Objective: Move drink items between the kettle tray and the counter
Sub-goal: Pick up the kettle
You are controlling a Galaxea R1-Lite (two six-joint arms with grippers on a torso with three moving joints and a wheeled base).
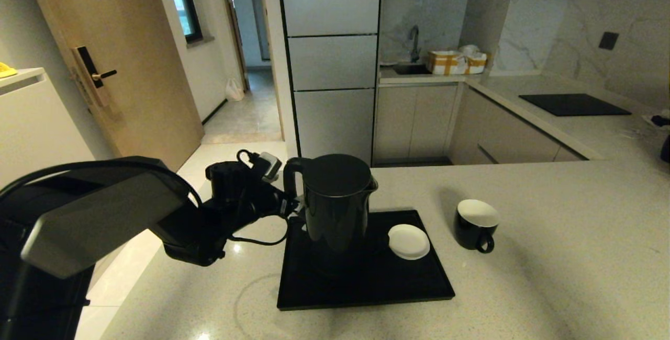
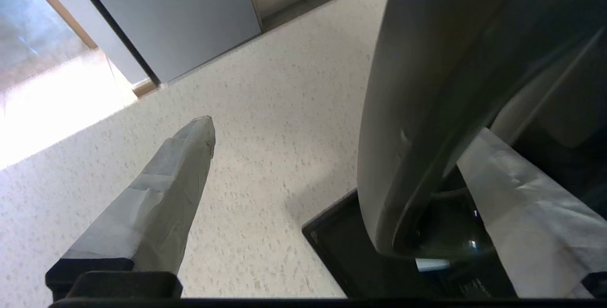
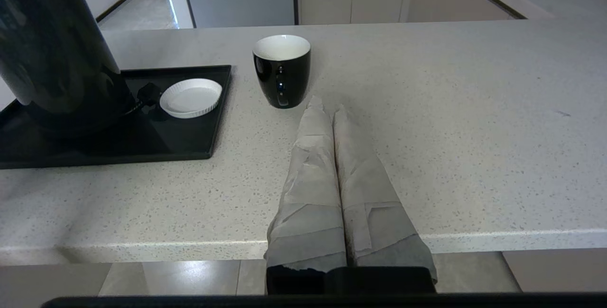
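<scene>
left gripper [image 2: 332, 156] is wide open w/ its fingers either side of the kettle [image 1: 337, 201] handle, kettle on the tray [image 1: 366, 282], cup [image 1: 475, 223] on the counter [image 1: 549, 256] beside it, right gripper [image 3: 327, 109] closed & empty

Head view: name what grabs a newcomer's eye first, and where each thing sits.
The tall black kettle stands at the left of the black tray, with the left gripper open around its handle. A white saucer lies on the tray's right part, and the black cup stands off the tray on the counter to its right.
</scene>
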